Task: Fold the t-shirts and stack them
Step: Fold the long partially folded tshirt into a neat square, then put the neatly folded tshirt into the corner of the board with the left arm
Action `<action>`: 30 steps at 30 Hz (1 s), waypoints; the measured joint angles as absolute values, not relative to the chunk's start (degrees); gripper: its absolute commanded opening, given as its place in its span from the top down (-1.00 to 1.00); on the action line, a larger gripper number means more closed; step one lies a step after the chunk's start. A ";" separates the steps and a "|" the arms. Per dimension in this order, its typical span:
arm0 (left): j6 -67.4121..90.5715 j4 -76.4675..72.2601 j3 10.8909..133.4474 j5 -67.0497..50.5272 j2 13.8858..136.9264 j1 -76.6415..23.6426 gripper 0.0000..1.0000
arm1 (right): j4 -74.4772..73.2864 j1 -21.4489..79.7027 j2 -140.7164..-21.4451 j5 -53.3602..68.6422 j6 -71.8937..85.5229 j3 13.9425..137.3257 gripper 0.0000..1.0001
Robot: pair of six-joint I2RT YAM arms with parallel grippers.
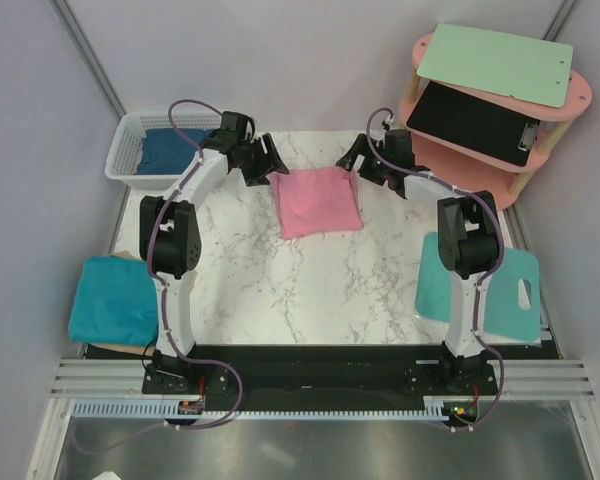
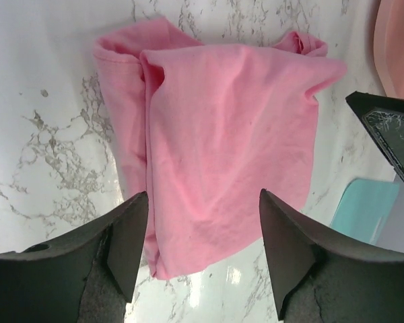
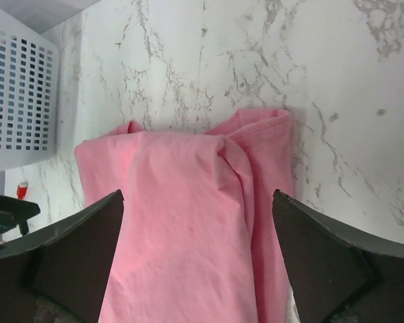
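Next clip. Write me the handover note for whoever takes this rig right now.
Both open and empty: left gripper by the far left corner of the pink shirt, right gripper by its far right corner.
That shirt lies folded mid-table; teal shirt folded at the near left edge; dark blue shirt in the white basket, far left.
Left to do: fold the blue one, stack all three.

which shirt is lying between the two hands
The pink t-shirt, folded mid-table; the teal t-shirt lies at the left edge, the dark blue t-shirt in the basket.
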State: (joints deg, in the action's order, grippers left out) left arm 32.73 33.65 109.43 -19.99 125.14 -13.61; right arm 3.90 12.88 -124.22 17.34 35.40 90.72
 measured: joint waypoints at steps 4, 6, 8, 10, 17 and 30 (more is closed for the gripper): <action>32.05 32.84 103.46 -19.33 120.16 -13.89 -0.49 | 6.28 12.58 -117.93 14.48 34.57 83.22 -0.96; 32.01 32.01 97.58 -18.98 115.22 -14.28 -0.49 | 6.57 12.58 -113.58 14.00 34.35 79.29 -0.96; 32.01 30.96 91.07 -18.41 109.49 -14.81 -0.50 | 7.44 12.58 -108.60 14.09 34.24 75.07 -0.96; 32.01 30.30 84.49 -16.64 103.61 -15.44 -0.50 | 8.19 12.82 -103.72 14.55 34.24 70.89 -0.96; 32.01 35.92 71.05 -6.22 87.79 -15.90 -0.68 | 6.35 21.52 -96.16 16.38 32.23 64.77 -0.96; 28.25 67.31 77.17 22.79 96.03 -15.09 -0.99 | 6.98 32.60 -103.90 25.04 36.67 62.96 -0.96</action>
